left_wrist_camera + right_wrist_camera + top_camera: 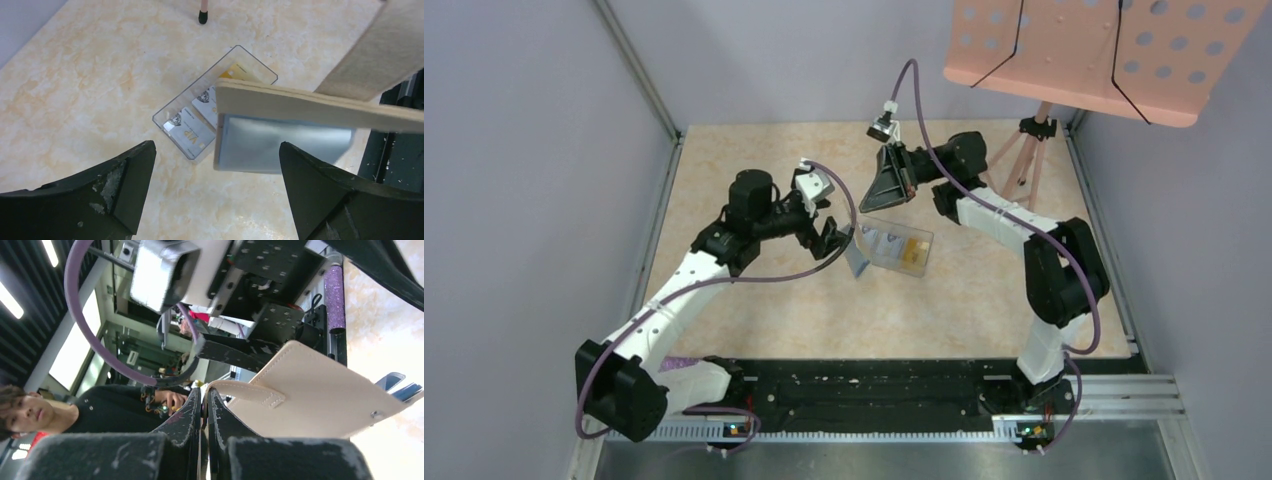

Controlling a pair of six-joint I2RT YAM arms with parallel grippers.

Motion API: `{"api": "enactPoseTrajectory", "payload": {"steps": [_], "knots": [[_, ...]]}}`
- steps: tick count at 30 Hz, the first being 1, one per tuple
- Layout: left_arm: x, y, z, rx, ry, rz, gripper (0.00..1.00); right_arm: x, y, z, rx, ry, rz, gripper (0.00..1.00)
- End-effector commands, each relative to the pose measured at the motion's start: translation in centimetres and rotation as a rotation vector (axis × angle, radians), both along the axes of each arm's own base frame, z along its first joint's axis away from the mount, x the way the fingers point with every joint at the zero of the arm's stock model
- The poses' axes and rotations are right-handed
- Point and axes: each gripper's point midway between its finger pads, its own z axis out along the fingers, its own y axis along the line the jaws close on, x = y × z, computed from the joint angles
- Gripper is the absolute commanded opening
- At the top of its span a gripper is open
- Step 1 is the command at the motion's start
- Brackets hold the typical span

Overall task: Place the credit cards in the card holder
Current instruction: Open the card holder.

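Over marbled tabletop (75,75): tan leathery card holder (300,102), glossy rectangular credit cards (192,131)

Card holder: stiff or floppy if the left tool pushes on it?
Probably fairly stiff: the card holder hangs from the right tool with its cover flat. It would likely swing when pushed, since only its strap is pinched.
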Motion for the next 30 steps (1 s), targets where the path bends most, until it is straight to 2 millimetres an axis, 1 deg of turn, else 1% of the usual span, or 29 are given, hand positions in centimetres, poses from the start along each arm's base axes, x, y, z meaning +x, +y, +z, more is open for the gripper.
{"api": "enactPoseTrajectory", "payload": {"steps": [1, 2, 3, 5, 6, 11, 13, 17, 20, 23, 26, 30], "knots": [[0.4, 0.9, 3.7, -0.015, -0.149, 0.017, 0.99, 1.5, 0.3, 0.1, 0.035, -0.044, -0.091, 0.00], [0.3, 1.0, 3.7, -0.016, -0.150, 0.019, 0.99, 1.9, 0.5, -0.1, 0.007, -0.003, -0.111, 0.00], [0.2, 1.0, 3.7, -0.018, -0.150, 0.015, 0.99, 2.4, 0.8, -0.6, 0.003, -0.061, -0.144, 0.00], [-0.1, 1.0, 3.6, -0.019, -0.146, 0.010, 0.99, 3.4, 1.0, -1.8, -0.075, -0.077, -0.199, 0.00], [-0.2, 1.1, 3.5, -0.020, -0.144, 0.008, 0.99, 3.4, 1.0, -2.4, -0.109, -0.065, -0.203, 0.00], [-0.5, 1.2, 3.1, -0.010, -0.149, -0.033, 0.99, 2.5, 0.5, -2.5, -0.110, -0.057, -0.162, 0.00], [-0.7, 1.1, 3.2, -0.003, -0.172, -0.062, 0.99, 2.1, 0.3, -2.4, -0.102, -0.060, -0.139, 0.00], [-1.3, 0.5, 3.3, 0.017, -0.260, -0.164, 0.99, 1.4, 0.0, -2.4, -0.097, -0.054, -0.103, 0.00], [-1.3, 0.2, 3.3, 0.027, -0.308, -0.211, 0.99, 1.2, -0.1, -2.2, -0.097, -0.050, -0.097, 0.00], [-1.3, -0.1, 2.9, 0.043, -0.333, -0.254, 0.99, 1.0, -0.1, -2.2, -0.101, -0.044, -0.093, 0.00], [-1.0, -0.5, 3.3, 0.043, -0.354, -0.284, 0.99, 0.9, -0.2, -2.6, -0.110, -0.036, -0.092, 0.00], [-1.3, -1.4, 3.5, 0.026, -0.373, -0.355, 0.98, 0.7, -0.3, -3.0, -0.126, -0.021, -0.093, 0.00]]}}
